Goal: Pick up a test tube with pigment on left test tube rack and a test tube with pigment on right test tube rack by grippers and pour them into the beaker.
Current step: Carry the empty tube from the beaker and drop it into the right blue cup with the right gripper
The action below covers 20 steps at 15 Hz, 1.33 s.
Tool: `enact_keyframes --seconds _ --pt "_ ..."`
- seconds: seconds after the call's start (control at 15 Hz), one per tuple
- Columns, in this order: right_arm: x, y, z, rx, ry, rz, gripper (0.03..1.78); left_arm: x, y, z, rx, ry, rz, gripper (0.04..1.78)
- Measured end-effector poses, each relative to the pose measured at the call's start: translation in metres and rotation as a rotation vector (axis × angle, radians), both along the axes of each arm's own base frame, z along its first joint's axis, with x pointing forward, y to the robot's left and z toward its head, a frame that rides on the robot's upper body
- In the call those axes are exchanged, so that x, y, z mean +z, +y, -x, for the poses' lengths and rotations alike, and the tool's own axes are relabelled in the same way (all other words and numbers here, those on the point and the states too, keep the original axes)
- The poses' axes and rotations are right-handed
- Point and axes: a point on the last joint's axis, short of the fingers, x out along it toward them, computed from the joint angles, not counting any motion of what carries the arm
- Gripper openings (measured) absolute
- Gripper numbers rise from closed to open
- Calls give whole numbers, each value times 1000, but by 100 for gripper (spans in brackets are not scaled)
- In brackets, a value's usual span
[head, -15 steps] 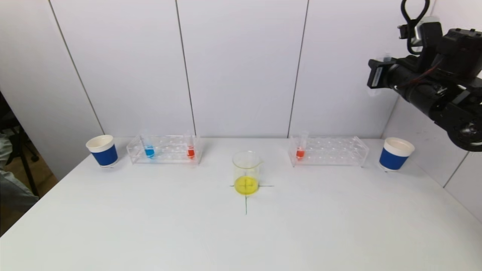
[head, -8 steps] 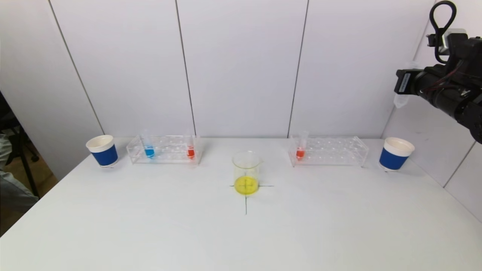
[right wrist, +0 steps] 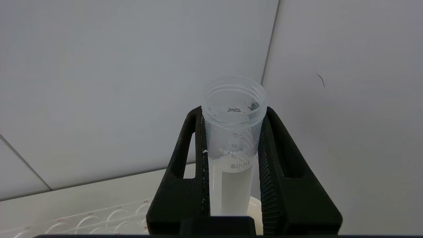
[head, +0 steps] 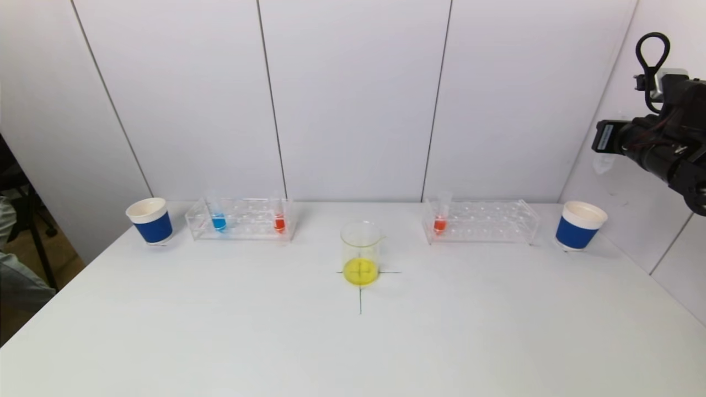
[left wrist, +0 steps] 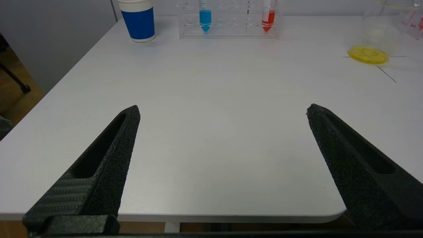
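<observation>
Black textured fingers of my left gripper (left wrist: 223,112) stand spread wide with nothing between them, well above the near edge of the white table (left wrist: 211,132). Ahead of it and well off sit the left test tube rack (head: 240,219), holding a blue-pigment tube (left wrist: 205,19) and a red-pigment tube (left wrist: 268,19), and a blue paper cup (left wrist: 138,19) to one side; the beaker (head: 361,253) with yellow liquid stands on its cross mark, off to the other side.

My right gripper (right wrist: 233,138) is clamped on an empty clear test tube (right wrist: 233,132), mouth up, high by the wall. Below it I see the right-hand blue cup (head: 577,225), with the right test tube rack (head: 480,221) and its one red tube (head: 439,220) just inward.

Risks, as I judge them: the smooth tube could slip in the grip (it's pinched only near the rim), or a release from this height could miss the cup and bounce.
</observation>
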Motion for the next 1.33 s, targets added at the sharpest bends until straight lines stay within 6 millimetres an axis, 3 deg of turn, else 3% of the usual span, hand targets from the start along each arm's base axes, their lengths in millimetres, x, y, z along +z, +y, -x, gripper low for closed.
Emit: enact_keyframes --seconds 0.47,1.33 --pt "-35 -28 -15 -46 72 -21 48 0 0 0 0 0 0 176" --pt "-92 -39 -34 -59 94 -53 48 0 0 0 0 0 0 176"
